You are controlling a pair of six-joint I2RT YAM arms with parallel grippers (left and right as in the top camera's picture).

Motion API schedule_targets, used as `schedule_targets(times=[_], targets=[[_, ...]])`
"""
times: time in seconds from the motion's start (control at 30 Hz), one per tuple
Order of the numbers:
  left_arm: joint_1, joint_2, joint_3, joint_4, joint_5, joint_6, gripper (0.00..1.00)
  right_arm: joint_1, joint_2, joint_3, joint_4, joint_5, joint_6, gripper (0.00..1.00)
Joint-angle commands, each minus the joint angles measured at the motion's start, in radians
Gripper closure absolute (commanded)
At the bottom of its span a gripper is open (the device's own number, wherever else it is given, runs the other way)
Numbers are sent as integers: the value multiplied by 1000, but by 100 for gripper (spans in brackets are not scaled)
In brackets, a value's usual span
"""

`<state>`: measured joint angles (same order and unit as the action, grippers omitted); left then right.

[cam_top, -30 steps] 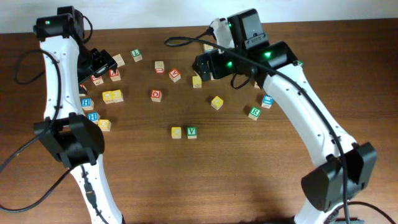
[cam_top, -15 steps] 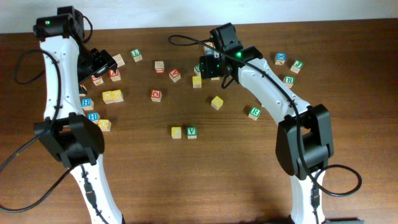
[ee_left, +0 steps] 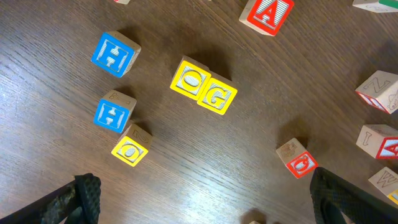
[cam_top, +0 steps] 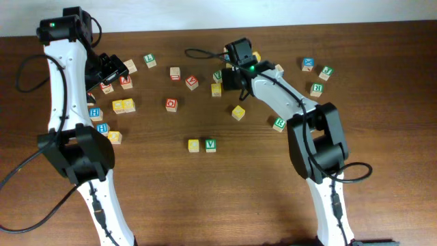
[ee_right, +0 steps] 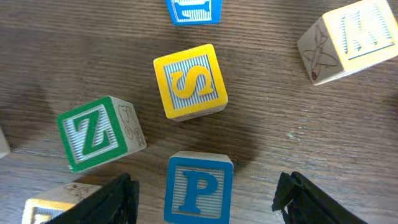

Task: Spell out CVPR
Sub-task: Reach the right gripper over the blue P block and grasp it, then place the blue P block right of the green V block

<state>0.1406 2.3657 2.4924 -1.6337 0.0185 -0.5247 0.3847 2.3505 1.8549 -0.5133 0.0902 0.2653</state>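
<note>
In the right wrist view a blue P block [ee_right: 199,185] stands on the wood between my right gripper's [ee_right: 205,200] open fingers, touching neither. In the overhead view the right gripper [cam_top: 232,72] hovers over the top-centre cluster and hides the P block. A yellow block [cam_top: 194,145] and a green V block [cam_top: 210,145] sit side by side at mid-table. A green R block [cam_top: 279,124] lies to the right. My left gripper [cam_top: 109,68] is open and empty over the left cluster, and its fingers frame bare wood in the left wrist view [ee_left: 205,208].
Around the P block are a yellow S block [ee_right: 189,81], a green Z block [ee_right: 99,132] and a beige block [ee_right: 348,37]. Under the left wrist lie two blue H blocks [ee_left: 115,53], yellow O and G blocks [ee_left: 204,87] and a red block [ee_left: 298,163].
The right arm has come down towards the table, settling its gripper low over the top-centre cluster. The left arm has not moved.
</note>
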Motion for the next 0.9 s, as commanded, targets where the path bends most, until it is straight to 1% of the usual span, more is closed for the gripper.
schedule_targets(times=[0.0,0.2,0.23,0.33,0.53,0.57,0.63,0.73,0.77,0.87], targets=[[2,-4,10,1,-11,-13,1,-7,14,7,21,20,6,42],[2,-4,10,1,-11,-13,1,-5,35,7,33,19,14,43],[2,-4,10,1,-11,-13,1,-5,35,7,32,17,18,48],[2,-4,10,1,-11,-13,1,-5,35,7,32,15,32,55],[2,-4,10,1,-11,-13,1,-4,37,7,31,-10,31,54],[2,-4,10,1,-11,-13,1,-4,40,7,31,-10,31,56],[2,-4,10,1,-11,-13,1,-4,41,7,31,-10,31,67],[2,-4,10,1,-11,-13,1,-4,34,13,32,-10,28,76],[2,-4,10,1,-11,-13,1,-4,24,27,28,-11,28,77],[2,-4,10,1,-11,-13,1,-4,-7,80,-58,-11,29,78]])
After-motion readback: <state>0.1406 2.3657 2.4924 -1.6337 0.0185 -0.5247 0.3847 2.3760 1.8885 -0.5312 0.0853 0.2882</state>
